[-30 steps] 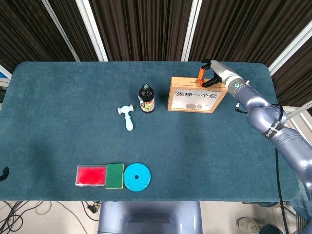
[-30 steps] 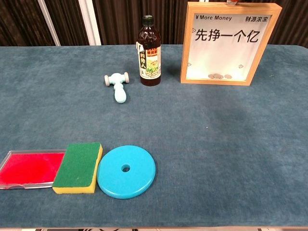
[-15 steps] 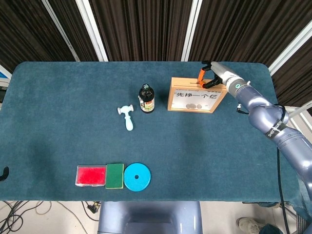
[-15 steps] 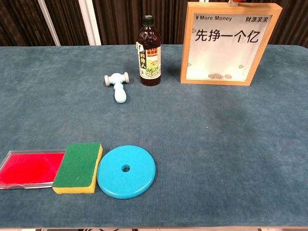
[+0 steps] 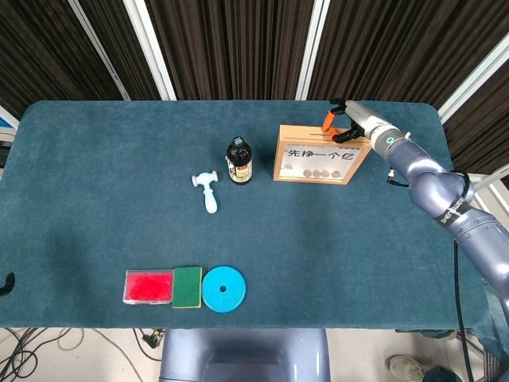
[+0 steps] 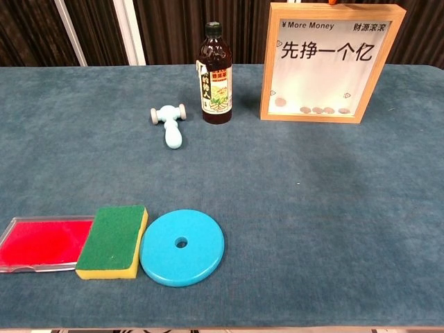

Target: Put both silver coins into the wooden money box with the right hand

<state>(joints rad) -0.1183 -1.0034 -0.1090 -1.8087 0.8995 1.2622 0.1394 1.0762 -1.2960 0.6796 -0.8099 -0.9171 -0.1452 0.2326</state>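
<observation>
My right hand (image 5: 340, 126) hangs over the far right corner of the wooden money box (image 5: 320, 154), at the back of the table (image 5: 95, 207), with my arm reaching in from the right edge; its orange-tipped fingers (image 5: 327, 121) point toward the box's top edge, and from the head view I cannot tell whether they are pinching anything or lie apart, since they are small and partly hidden against the frame. In the chest view only a speck of orange shows at the very top of the picture above the box, so that view settles nothing either. Just below my hand the box stands upright, its glass front facing me with dark characters printed across it, and the silver coins (image 6: 311, 109) lie in a row along the bottom inside, behind the glass, one of them a little apart to the left of the others. To the left of the box, close beside it but apart, stands a dark brown bottle (image 6: 216, 75) with a yellow label, and further left again a pale blue toy hammer (image 6: 170, 125) lies flat on the cloth. Well away at the near edge of the table sit a red tray (image 6: 38, 243), a green and yellow sponge (image 6: 113, 241) touching it, and a blue disc (image 6: 182, 247) with a hole in its middle just beside the sponge
</observation>
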